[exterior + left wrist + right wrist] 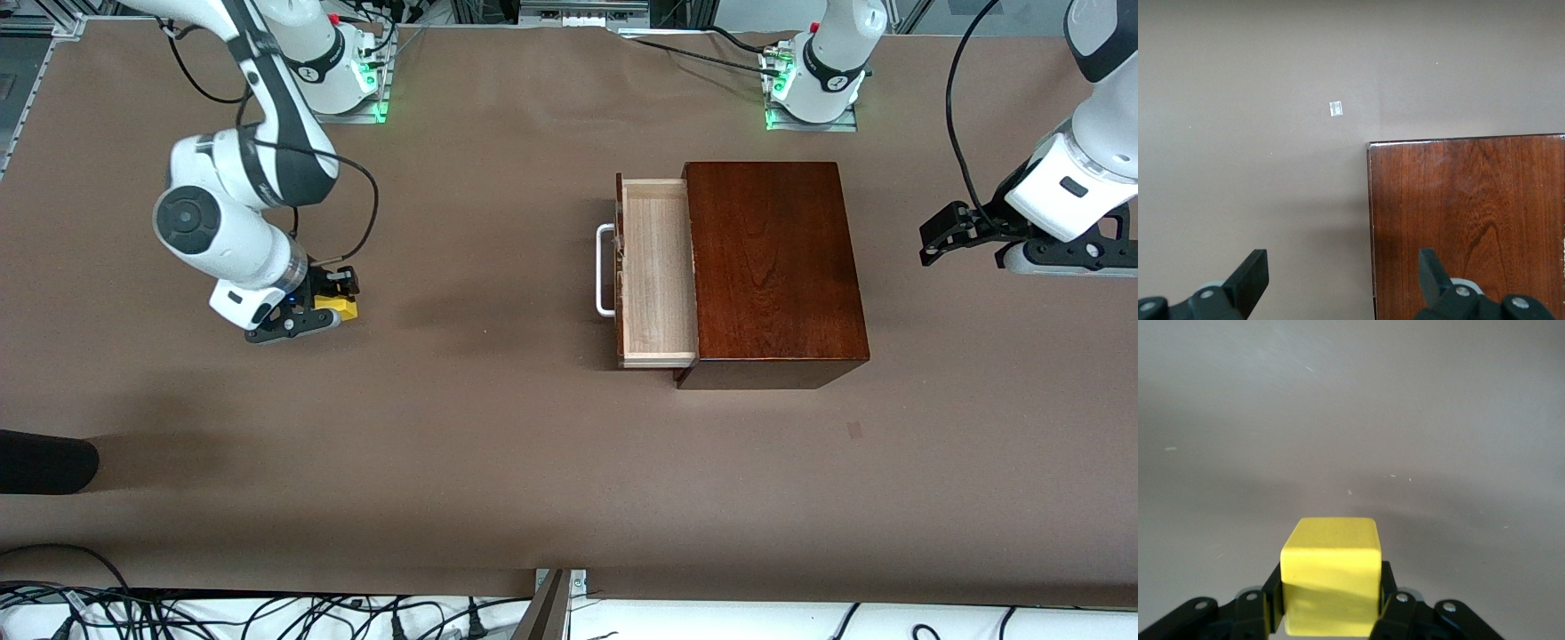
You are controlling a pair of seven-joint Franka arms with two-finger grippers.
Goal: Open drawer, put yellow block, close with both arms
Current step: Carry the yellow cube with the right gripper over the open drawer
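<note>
**Yellow block gripped, drawer pulled out**

While your right gripper sits low at the right arm's end of the brown bench, its jaws are clamped on the small bright yellow cube. Toward the middle, the pale-wood-lined drawer with white bar handle stands out of the glossy dark mahogany box. Your left gripper waits above that box's edge, jaws wide.

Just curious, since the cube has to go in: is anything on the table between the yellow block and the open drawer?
Nothing: the front view shows only bare brown table between the yellow block and the drawer.
</note>
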